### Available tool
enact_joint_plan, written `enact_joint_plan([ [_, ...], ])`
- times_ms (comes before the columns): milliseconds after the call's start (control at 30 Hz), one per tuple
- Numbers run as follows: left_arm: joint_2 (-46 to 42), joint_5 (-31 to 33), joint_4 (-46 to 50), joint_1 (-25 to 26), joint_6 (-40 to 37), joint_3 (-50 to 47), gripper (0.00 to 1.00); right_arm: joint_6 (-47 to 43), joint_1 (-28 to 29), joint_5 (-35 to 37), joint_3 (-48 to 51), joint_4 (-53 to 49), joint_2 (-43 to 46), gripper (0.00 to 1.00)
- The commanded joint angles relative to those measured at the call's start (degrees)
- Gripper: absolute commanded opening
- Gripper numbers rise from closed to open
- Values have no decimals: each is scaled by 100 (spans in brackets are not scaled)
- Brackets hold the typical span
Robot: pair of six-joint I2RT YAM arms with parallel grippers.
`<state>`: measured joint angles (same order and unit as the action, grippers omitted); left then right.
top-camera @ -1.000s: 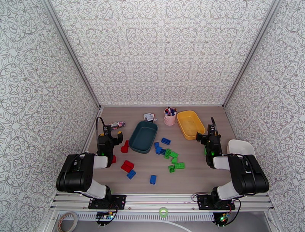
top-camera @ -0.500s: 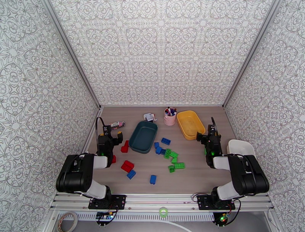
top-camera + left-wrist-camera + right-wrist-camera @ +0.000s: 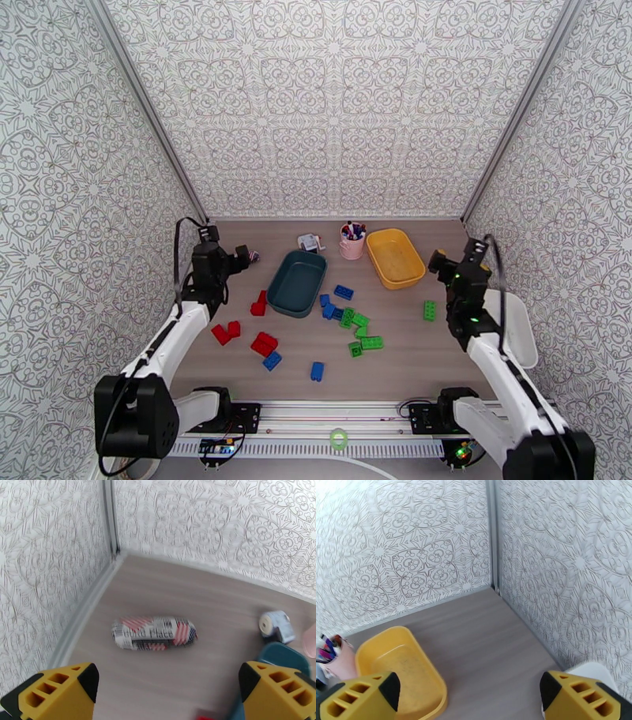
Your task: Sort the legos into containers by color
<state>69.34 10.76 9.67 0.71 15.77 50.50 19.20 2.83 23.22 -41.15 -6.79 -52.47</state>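
Red legos lie at the left, blue legos in the middle, and green legos beside them, with one green lego apart at the right. All sit loose on the table. The teal container, yellow container and white container hold nothing that I can see. My left gripper hovers open left of the teal container. Its fingers stand wide apart over bare table. My right gripper hangs open beside the yellow container, with the white container at its right.
A striped wrapped packet lies just ahead of the left gripper, near the left wall. A small white and blue object and a pink cup of pens stand at the back. Patterned walls close in three sides.
Both arms have unfolded from their low rest and reached up and forward. A red lego by the left arm and a green lego by the right arm now show. Both grippers stay open.
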Motion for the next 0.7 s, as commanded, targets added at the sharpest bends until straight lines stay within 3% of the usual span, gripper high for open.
enact_joint_plan([
  [0, -188, -439, 1552, -2, 857, 281, 99, 1125, -107, -725, -505, -2523, 71, 99],
  [200, -391, -1271, 2160, 7, 1970, 464, 99, 1562, -106, -2225, -1080, -3693, -310, 95],
  [300, -240, -1432, 2477, 217, 2235, 677, 99, 1770, -107, -2876, -1278, -4107, -543, 99],
  [400, -71, -897, 3285, 351, 2871, 1075, 99, 1962, -107, -3041, -1398, -4421, -686, 99],
  [467, -79, -1190, 3439, 282, 2935, 1208, 99, 2156, -107, -2928, -1404, -4525, -705, 99],
  [667, -1149, -1517, 2256, 85, 2709, 570, 99, 2043, -109, -2994, -1486, -4491, -815, 99],
])
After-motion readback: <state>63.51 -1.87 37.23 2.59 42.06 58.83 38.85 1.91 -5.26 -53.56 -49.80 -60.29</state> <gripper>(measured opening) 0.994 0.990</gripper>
